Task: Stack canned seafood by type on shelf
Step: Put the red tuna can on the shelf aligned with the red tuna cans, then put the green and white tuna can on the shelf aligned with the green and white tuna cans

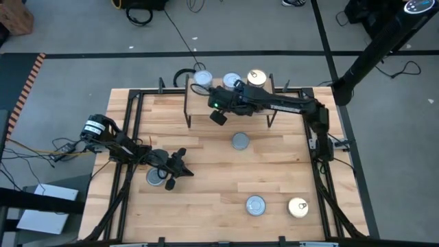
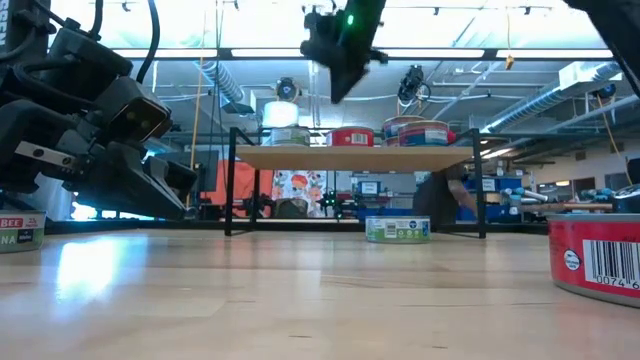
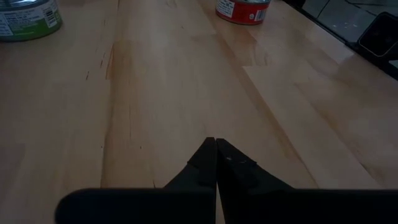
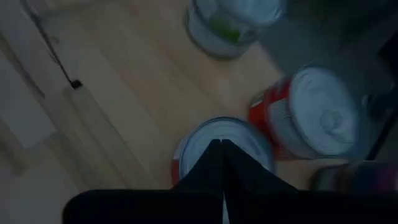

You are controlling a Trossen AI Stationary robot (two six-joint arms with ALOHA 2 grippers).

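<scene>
Upper centre of the high view, flat round metal tins sit lids-up on the light-wood shelf, its long axis left-right. Right gripper and left gripper are pinched closed, empty.

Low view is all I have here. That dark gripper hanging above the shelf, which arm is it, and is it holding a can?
Observer: That is the right gripper. It is shut with nothing in it, right over a silver-topped can on the shelf.
Operator: How many cans are loose on the table?
Observer: Four: a silver one near the shelf, a second silver one and a gold one nearer the front, and one partly hidden under the left arm.
Operator: And the left gripper?
Observer: The left gripper is shut and empty, over bare wood.
</scene>
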